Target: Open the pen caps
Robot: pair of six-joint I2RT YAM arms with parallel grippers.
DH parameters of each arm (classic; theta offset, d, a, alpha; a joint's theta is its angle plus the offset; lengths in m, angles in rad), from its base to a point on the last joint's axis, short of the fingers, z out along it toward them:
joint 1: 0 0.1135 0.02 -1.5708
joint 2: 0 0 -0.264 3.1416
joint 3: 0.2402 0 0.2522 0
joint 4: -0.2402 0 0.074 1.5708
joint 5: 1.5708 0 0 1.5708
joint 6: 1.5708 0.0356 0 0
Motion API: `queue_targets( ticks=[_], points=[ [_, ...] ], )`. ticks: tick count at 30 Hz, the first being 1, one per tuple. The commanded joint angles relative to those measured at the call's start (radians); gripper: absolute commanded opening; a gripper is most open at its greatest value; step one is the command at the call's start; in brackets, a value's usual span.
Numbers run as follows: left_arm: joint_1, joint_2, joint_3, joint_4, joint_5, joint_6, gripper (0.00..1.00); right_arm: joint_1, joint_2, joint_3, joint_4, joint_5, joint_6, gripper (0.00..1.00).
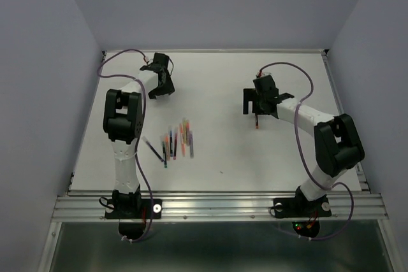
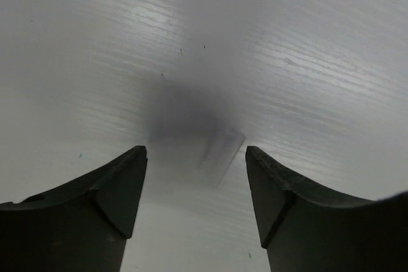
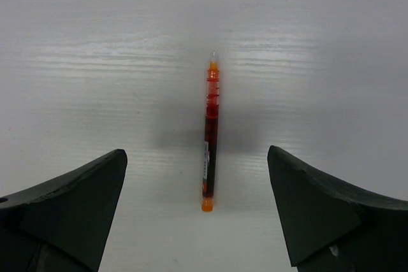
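Note:
An orange-red pen (image 3: 210,138) lies loose on the white table (image 3: 95,62) with its bare tip pointing away. My right gripper (image 3: 196,157) hangs open above it, a finger on either side and neither touching it. From above, that pen (image 1: 256,122) shows just in front of the right gripper (image 1: 253,107). My left gripper (image 2: 196,154) is open at the back left (image 1: 159,88). A pale, blurred pen cap (image 2: 223,152) shows between and beyond its fingertips, free of both. Whether it rests on the table I cannot tell.
Several pens (image 1: 177,141) in mixed colours lie in a loose bunch on the table's left-middle, with one dark pen (image 1: 153,150) slanting off to their left. The table's back edge meets the wall just behind the left gripper.

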Motion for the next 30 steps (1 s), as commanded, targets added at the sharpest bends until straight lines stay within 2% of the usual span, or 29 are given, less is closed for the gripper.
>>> queue_targets(
  ticks=[1, 2, 5, 10, 14, 21, 30],
  points=[
    [0.007, -0.161, 0.006, -0.007, -0.007, 0.0, 0.77, 0.006, -0.131, 0.053, -0.013, -0.098, -0.043, 1.0],
    [0.007, -0.211, -0.004, -0.001, -0.004, -0.003, 0.85, 0.019, -0.148, 0.058, -0.017, -0.113, -0.055, 1.0],
    [0.007, -0.331, -0.09, 0.059, 0.03, -0.009, 0.99, 0.129, -0.182, 0.072, -0.04, -0.073, -0.076, 1.0],
    [0.006, -0.495, -0.227, 0.128, 0.082, -0.041, 0.99, 0.356, -0.153, 0.091, -0.051, -0.061, -0.04, 1.0],
    [0.007, -0.618, -0.349, 0.176, 0.087, -0.064, 0.99, 0.5, -0.023, 0.153, -0.054, 0.015, 0.018, 1.0],
    [0.007, -0.712, -0.471, 0.237, 0.121, -0.07, 0.99, 0.606, 0.146, 0.268, -0.062, 0.082, 0.065, 1.0],
    [0.007, -0.726, -0.495, 0.246, 0.124, -0.067, 0.99, 0.669, 0.253, 0.342, -0.109, 0.097, 0.083, 1.0]
  ],
)
